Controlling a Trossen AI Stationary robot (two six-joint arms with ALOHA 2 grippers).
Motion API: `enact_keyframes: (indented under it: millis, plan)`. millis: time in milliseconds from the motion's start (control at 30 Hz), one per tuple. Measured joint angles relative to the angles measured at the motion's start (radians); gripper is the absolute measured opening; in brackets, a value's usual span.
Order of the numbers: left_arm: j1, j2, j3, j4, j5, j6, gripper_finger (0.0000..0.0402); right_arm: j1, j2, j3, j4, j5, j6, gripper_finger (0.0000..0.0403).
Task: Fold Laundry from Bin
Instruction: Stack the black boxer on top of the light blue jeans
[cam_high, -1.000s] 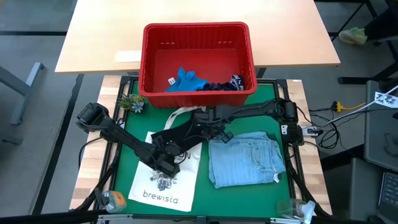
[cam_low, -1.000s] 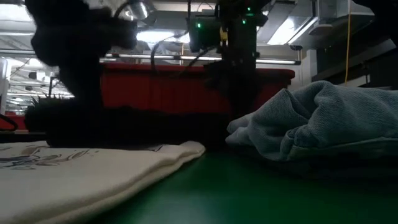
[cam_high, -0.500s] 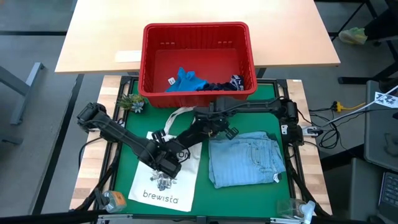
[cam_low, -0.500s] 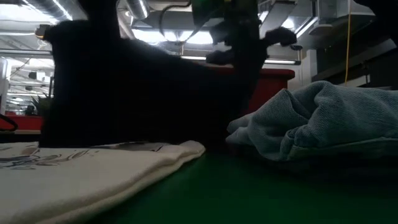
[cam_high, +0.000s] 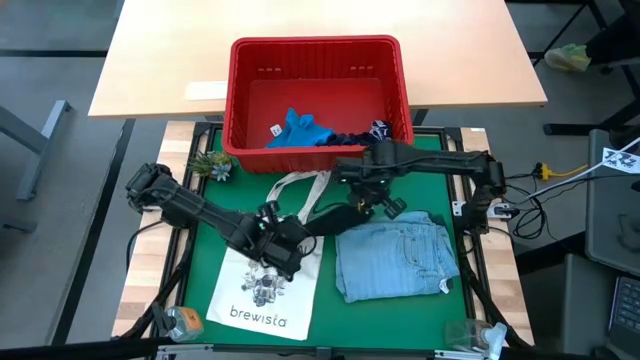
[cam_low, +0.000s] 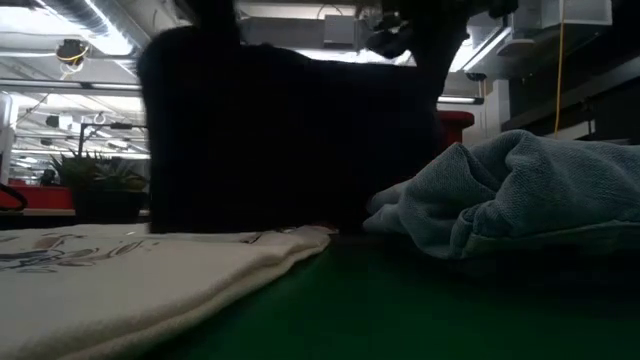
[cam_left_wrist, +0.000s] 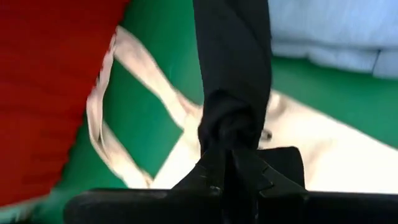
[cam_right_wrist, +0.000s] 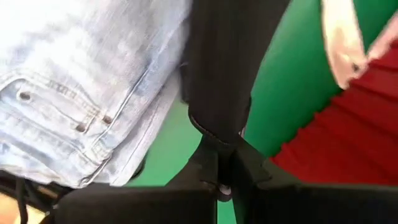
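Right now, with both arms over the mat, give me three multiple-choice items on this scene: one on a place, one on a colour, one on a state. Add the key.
1. Where does the denim garment lie?
A. in the red bin
B. on the green mat, right of the tote bag
C. on the wooden table behind the bin

2. What colour is the garment stretched between the two grippers?
A. dark, near black
B. bright blue
C. white

3. How do the left gripper and right gripper stand?
A. both open and empty
B. only the left grips cloth
C. both shut on the dark garment

Key: 1 B, the high view shows it on the green mat beside the tote bag, outside the red bin. 2 A, the cloth reads dark in every view. 3 C, each wrist view shows dark cloth pinched between its fingers.
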Motion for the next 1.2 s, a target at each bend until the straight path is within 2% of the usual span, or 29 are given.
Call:
enact_keyframes:
  millis: [233, 600, 800, 933, 1200]
  plan:
    - [0.114, 0.0, 0.0, 0.203, 0.022, 0.235, 0.0, 0.0, -0.147, -0.1, 0.002, 0.027, 0.07, 0.0011]
    - [0.279, 0.0, 0.0, 0.557, 0.16, 0.511, 0.0, 0.0, -0.487, -0.414, 0.003, 0.168, 0.25, 0.0011]
    - [0.358, 0.014, 0.001, 0.764, 0.259, 0.544, 0.0, 0.0, -0.683, -0.572, 0.002, 0.176, 0.387, 0.0012]
    - [0.378, 0.061, 0.001, 0.818, 0.323, 0.569, 0.0, 0.0, -0.81, -0.656, 0.003, 0.171, 0.481, 0.0011]
    - [0.373, 0.119, 0.0, 0.877, 0.323, 0.57, 0.0, 0.001, -0.962, -0.735, 0.005, 0.107, 0.604, 0.0011]
